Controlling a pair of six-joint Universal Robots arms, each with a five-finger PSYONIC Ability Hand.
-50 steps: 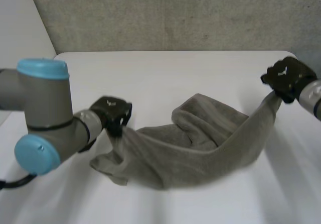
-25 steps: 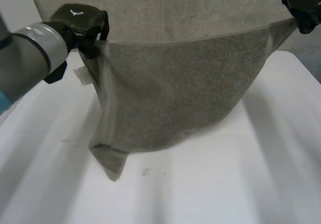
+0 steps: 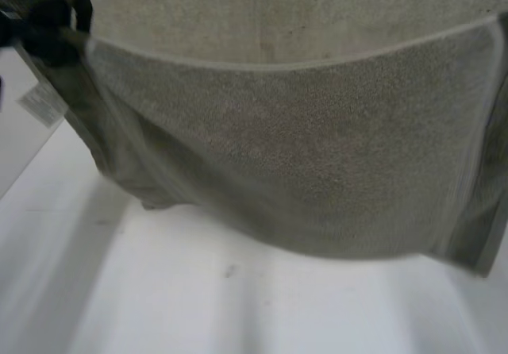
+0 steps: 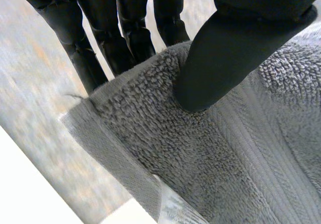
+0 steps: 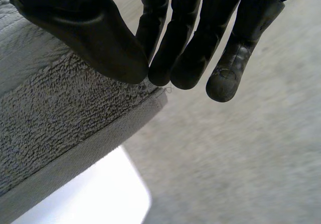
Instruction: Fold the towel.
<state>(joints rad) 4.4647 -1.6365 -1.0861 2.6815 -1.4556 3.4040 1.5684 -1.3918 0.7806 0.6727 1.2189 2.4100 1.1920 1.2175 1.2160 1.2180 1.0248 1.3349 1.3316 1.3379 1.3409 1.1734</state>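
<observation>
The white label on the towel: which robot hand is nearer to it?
Left. The left robot hand pinches the towel corner just above the white label; the right robot hand pinches the opposite upper corner, at the towel's far end.

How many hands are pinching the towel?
2: left hand pinches one top corner of the grey terry towel; right hand pinches the opposite top corner.
</observation>
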